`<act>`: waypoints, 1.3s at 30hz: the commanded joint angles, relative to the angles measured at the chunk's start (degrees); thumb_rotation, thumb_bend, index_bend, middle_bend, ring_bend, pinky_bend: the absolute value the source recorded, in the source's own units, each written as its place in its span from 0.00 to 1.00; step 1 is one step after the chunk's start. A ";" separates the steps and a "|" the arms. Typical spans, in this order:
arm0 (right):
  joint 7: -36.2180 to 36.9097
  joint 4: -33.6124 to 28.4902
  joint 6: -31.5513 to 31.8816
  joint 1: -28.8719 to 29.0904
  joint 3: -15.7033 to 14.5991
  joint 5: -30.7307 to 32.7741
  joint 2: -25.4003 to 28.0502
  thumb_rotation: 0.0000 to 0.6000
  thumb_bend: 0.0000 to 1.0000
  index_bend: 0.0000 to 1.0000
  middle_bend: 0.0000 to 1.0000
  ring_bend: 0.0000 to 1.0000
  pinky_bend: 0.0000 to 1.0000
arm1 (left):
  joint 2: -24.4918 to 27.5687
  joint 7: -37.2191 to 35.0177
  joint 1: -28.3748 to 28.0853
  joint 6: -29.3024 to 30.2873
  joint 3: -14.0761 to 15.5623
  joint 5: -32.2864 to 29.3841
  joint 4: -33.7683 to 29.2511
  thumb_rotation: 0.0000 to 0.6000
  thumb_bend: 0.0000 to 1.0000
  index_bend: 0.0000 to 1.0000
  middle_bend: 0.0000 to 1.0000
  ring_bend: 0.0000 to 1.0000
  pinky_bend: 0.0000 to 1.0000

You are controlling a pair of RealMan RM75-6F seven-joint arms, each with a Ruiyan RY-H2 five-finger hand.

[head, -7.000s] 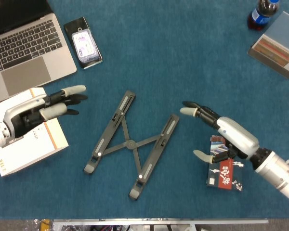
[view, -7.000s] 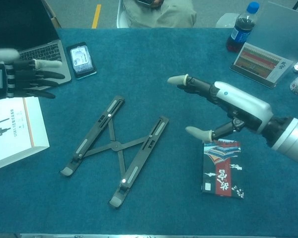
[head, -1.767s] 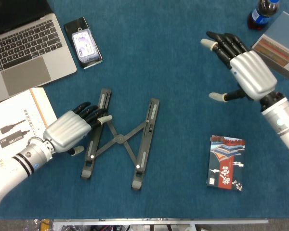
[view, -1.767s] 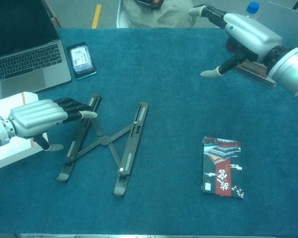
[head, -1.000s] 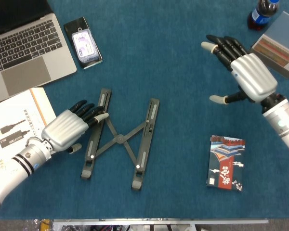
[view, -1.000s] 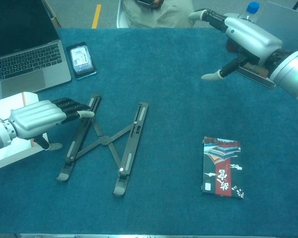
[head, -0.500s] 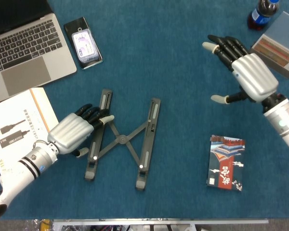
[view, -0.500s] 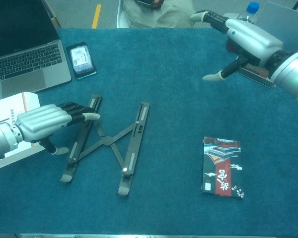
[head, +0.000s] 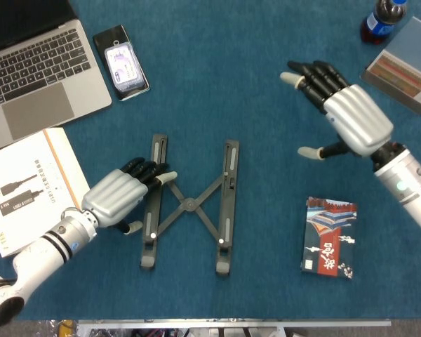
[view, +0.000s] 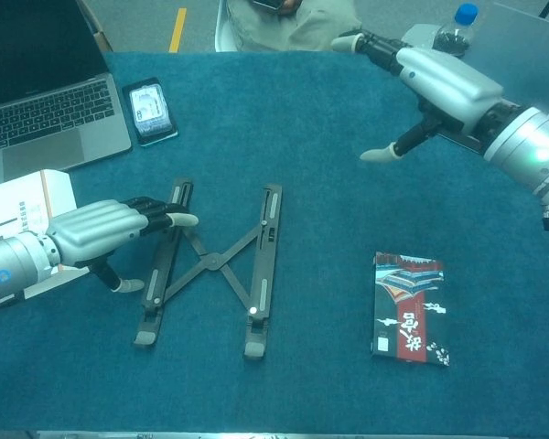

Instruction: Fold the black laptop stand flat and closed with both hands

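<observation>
The black laptop stand lies spread open on the blue table, its two long bars roughly parallel and joined by a crossed X linkage. My left hand lies flat against the stand's left bar, fingertips touching the bar's upper half, and holds nothing. My right hand hovers well to the right of the stand and further back, fingers spread, empty.
A silver laptop and a phone sit at the back left, a white box beside my left arm. A patterned packet lies right of the stand. A cola bottle and a box stand back right.
My left hand has turned the stand, and the bars now sit straighter. My right hand has moved back toward the far edge.
</observation>
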 commanded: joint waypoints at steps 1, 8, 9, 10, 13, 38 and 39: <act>-0.67 -0.02 -0.15 0.37 -0.80 -1.17 -0.47 1.00 0.03 0.06 0.00 0.00 0.00 | -0.04 0.36 -0.18 -0.35 -0.25 -0.66 -0.69 1.00 0.25 0.00 0.00 0.00 0.00; -0.70 -0.72 -0.57 0.84 -1.74 -2.44 -0.86 1.00 0.03 0.04 0.00 0.00 0.00 | -0.26 0.96 -0.17 0.42 -1.16 -1.77 -1.46 1.00 0.25 0.00 0.00 0.00 0.00; -1.13 -0.75 -0.73 0.89 -2.13 -2.84 -0.86 1.00 0.03 0.03 0.00 0.00 0.00 | -0.13 1.53 -0.10 0.77 -1.08 -1.54 -0.99 1.00 0.25 0.00 0.00 0.00 0.00; -1.61 -0.73 -0.88 0.94 -2.44 -3.14 -0.88 1.00 0.03 0.03 0.00 0.00 0.00 | 0.02 1.89 -0.02 1.02 -0.97 -1.39 -0.68 1.00 0.25 0.00 0.00 0.00 0.00; -3.27 -0.64 -0.96 1.03 -3.43 -4.38 -1.43 1.00 0.03 0.00 0.00 0.00 0.00 | 0.51 2.41 0.48 2.29 -0.59 -0.59 0.16 1.00 0.25 0.00 0.00 0.00 0.00; -14.55 4.36 -3.08 1.66 -6.51 -6.47 -12.17 1.00 0.00 0.00 0.00 0.00 0.00 | -4.05 0.28 1.99 4.80 -0.31 1.37 4.55 1.00 0.25 0.00 0.00 0.00 0.00; -14.63 4.49 -3.40 1.75 -6.60 -6.38 -12.46 1.00 0.00 0.00 0.00 0.00 0.00 | -4.16 0.45 1.94 4.48 -0.35 1.05 4.63 1.00 0.25 0.00 0.00 0.00 0.00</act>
